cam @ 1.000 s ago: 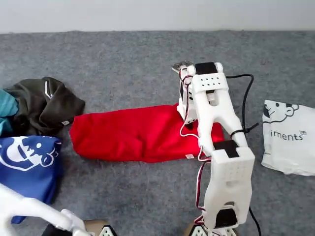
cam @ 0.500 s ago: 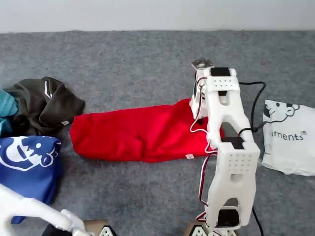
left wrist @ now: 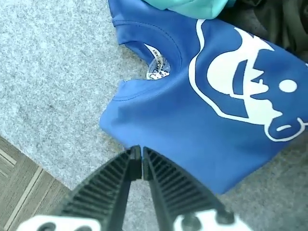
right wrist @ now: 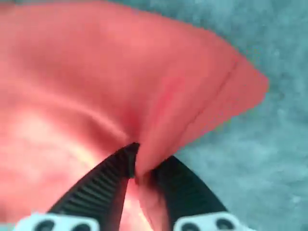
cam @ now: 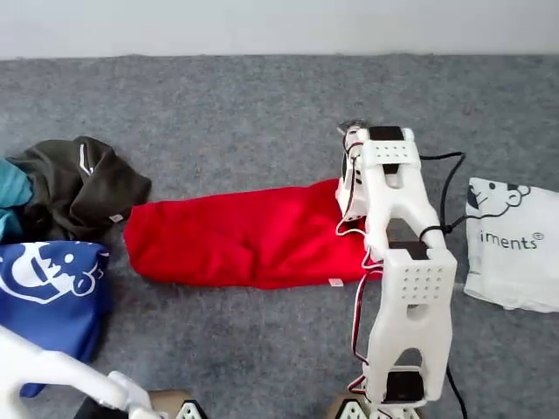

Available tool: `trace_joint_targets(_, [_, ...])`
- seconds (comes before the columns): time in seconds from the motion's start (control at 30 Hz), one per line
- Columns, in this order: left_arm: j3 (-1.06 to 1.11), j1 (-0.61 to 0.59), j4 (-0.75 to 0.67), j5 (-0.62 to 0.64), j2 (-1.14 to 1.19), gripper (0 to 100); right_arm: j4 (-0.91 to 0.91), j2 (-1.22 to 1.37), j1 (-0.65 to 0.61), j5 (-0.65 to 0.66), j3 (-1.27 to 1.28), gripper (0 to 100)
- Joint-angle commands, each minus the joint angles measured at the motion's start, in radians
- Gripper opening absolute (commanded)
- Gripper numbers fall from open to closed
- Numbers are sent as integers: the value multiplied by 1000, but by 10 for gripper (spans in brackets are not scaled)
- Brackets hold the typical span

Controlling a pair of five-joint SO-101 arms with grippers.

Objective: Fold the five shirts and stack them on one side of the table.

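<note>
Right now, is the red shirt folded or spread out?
Folded lengthwise: the red shirt lies as one long narrow band, no sleeves showing. The right tool pinches its end.

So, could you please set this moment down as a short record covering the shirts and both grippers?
Centre: long folded red shirt on the grey felt table cover
Right gripper: shut on a fold at the red shirt's end nearest the white printed shirt
Left gripper: shut, over the edge of the blue shirt with a white print; contact unclear
Beside the blue shirt: crumpled dark olive shirt, teal shirt
White printed shirt: lying apart from the others
</note>
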Motion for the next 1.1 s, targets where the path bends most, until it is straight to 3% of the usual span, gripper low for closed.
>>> trace_joint_targets(0.0, [-19, 5, 5, 6, -31, 15, 59, -137, 74, 106, -9, 9])
trace_joint_targets(0.27, [-19, 6, 5, 8, -37, 15, 30, -211, 334, 529, -9, 9])
trace_joint_targets(0.47, [-19, 6, 5, 8, -37, 15, 110, -257, 361, 664, -38, 9])
trace_joint_targets(0.67, [-19, 5, 35, 8, -37, 15, 223, -383, 197, 666, -44, 9])
trace_joint_targets(1.07, [-19, -3, 46, 8, -38, 15, 223, -521, -337, 302, -38, 9])
